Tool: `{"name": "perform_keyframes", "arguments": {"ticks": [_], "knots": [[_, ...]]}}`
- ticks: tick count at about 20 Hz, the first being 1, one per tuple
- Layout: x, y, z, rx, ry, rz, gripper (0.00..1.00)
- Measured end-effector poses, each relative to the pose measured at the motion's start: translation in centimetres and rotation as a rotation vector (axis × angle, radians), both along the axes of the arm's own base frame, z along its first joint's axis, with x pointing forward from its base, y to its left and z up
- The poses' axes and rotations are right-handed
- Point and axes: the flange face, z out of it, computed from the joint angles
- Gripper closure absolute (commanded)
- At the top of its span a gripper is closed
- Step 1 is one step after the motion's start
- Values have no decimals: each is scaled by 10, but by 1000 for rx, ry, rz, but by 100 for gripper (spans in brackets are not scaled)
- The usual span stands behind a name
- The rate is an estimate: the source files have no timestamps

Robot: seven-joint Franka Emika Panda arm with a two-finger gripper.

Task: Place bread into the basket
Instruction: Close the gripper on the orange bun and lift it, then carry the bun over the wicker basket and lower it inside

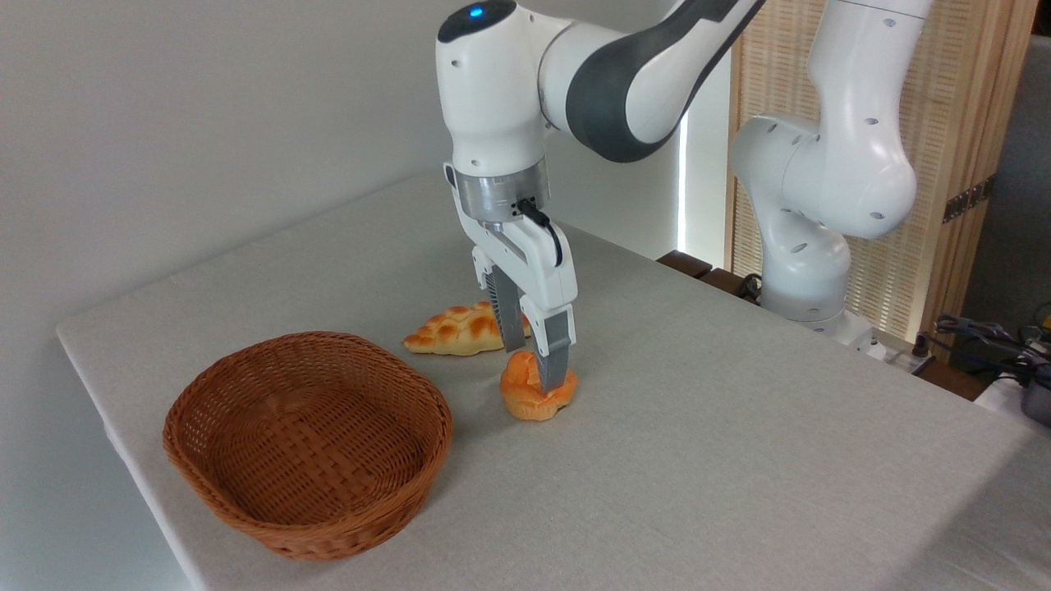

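Observation:
The bread (534, 398), a small round orange-golden bun with a lumpy top, rests on the table right of the basket. My gripper (536, 367) comes straight down on it. One finger stands behind the bun and the other finger (556, 357) crosses its front, so the open jaws straddle its top. The basket (308, 439), round, reddish-brown wicker and with nothing in it, sits at the front left, a short gap from the bun.
A long braided golden-brown loaf (452, 331) lies just behind the bun and the basket. The grey cloth-covered table (698, 460) has its left edge close to the basket. The arm's white base (809, 271) stands at the back right.

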Motion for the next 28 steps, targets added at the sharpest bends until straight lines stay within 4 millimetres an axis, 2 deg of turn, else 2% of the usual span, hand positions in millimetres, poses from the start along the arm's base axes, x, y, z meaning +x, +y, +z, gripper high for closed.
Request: {"name": "perform_keyframes", "arguments": {"ticks": [1, 3, 5, 6, 7, 18, 21, 23, 28], "knots": [[0, 0, -1, 0, 1, -3, 12], [-1, 0, -3, 0, 2, -5, 39], [-1, 0, -7, -1, -7, -5, 81], [-1, 0, -10, -1, -9, -5, 92], [-1, 1, -12, -1, -9, -4, 98], [0, 7, -15, -5, -6, 10, 98], [3, 9, -8, -8, -16, 14, 98], [10, 11, 8, -11, -27, 20, 98], [38, 26, 73, -30, -97, 56, 98]]}}
